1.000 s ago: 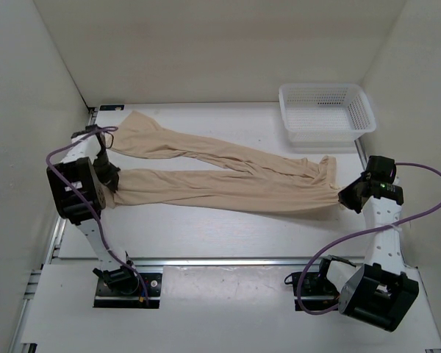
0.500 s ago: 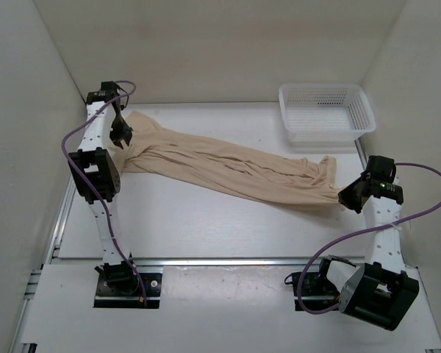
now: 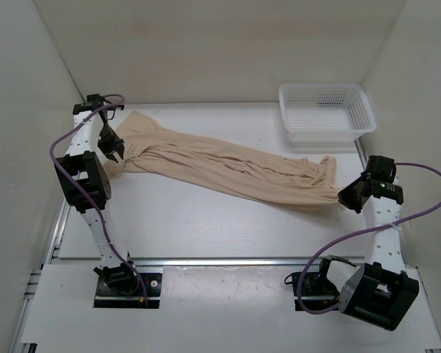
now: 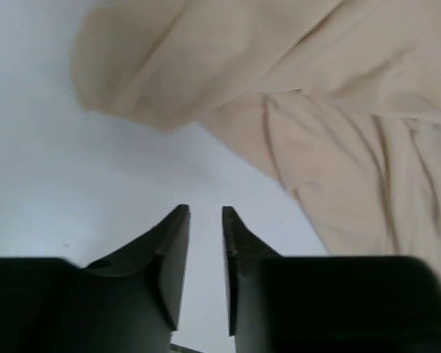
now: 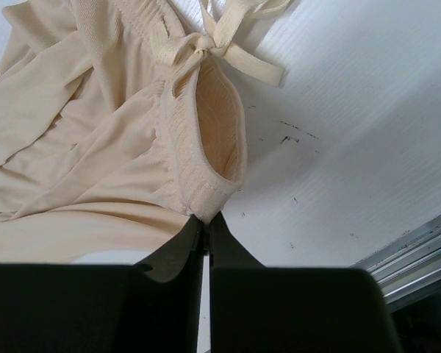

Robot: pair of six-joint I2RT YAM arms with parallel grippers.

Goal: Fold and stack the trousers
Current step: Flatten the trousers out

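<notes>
Trousers (image 3: 228, 165) stretched slantwise across the counter (image 3: 206, 228)
Right pincer (image 5: 206, 219) clamps the waistband (image 5: 206, 132) at the right; left pincer (image 4: 206, 213), narrowly open and empty, hovers beside the leg ends (image 4: 154, 81), far left.

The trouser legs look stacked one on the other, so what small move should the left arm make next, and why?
Probably lower the left gripper onto the leg ends of the trousers and close. Its jaws stand slightly apart, empty, over bare table beside them, while the right gripper pinches the waistband.
</notes>
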